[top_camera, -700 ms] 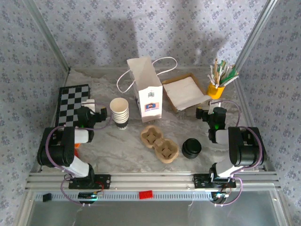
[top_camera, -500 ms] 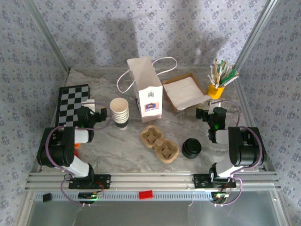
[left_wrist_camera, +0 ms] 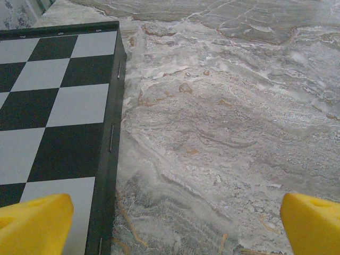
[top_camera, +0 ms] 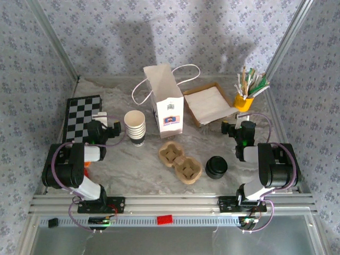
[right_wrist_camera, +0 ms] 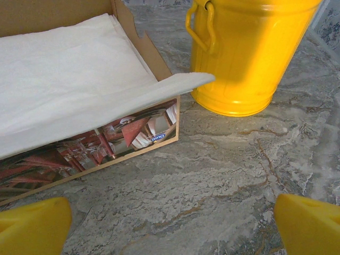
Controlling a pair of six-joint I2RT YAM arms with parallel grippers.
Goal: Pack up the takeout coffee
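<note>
The takeout coffee things are in view. A brown pulp two-cup tray lies with both wells bare at the table's middle. Left of it stands a stack of lidless cream cups, and to its right a low stack of black lids. A white paper bag stands open behind them. My left gripper rests low beside the cup stack, open, its yellow fingertips wide apart over bare marble. My right gripper is open too, with nothing between its fingertips.
A chessboard lies at the left, its edge just ahead of my left gripper. A cardboard box of napkins and a yellow bucket of stirrers stand ahead of my right gripper. Patterned walls enclose the table.
</note>
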